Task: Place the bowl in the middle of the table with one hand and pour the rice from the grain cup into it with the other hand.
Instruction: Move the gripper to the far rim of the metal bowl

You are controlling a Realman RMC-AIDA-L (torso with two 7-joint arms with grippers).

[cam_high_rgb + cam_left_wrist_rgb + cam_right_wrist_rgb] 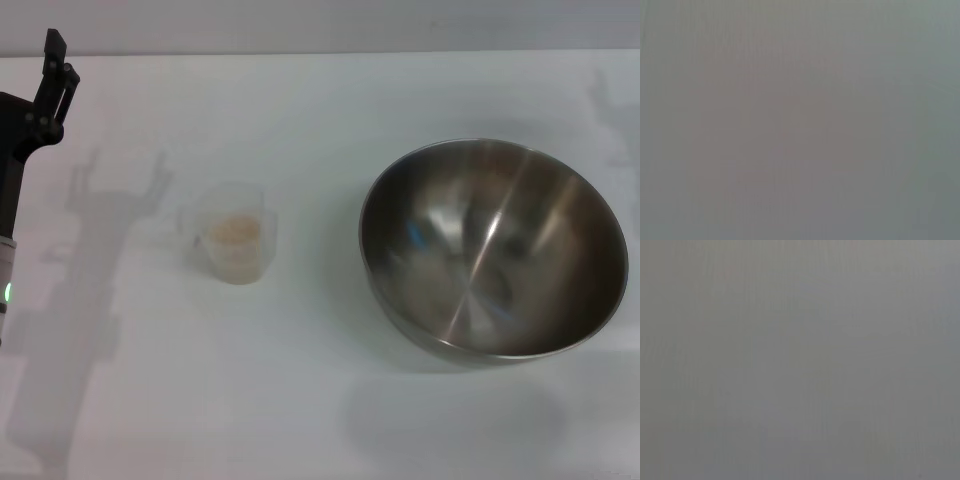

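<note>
Head view: the surface (pixel 300 400) is filling the frame, white and flat. The bowl (pixel 493 247) is sitting on the right side, not in the middle, tilted a bit so its opening is facing the camera; inside is shiny, w/ nothing in it. The grain cup (pixel 234 234) is standing upright left of centre, well apart from the bowl, handle pointing toward the left. The rice (pixel 234 231) is lying inside the cup as a pale beige mass, filling only part of it. The left gripper (pixel 52 78) is hanging at the far left edge, up near the back of the surface, well apart from the cup and touching nothing; fingers are overlapping from this angle, so can't tell if spread or pressed together. The arm is casting a shadow on the surface just left of the cup. Right arm + right gripper aren't showing in this view.

Left wrist view: showing only flat grey, nothing to make out.

Right wrist view: same, flat grey only, so no info on the right gripper's state
</note>
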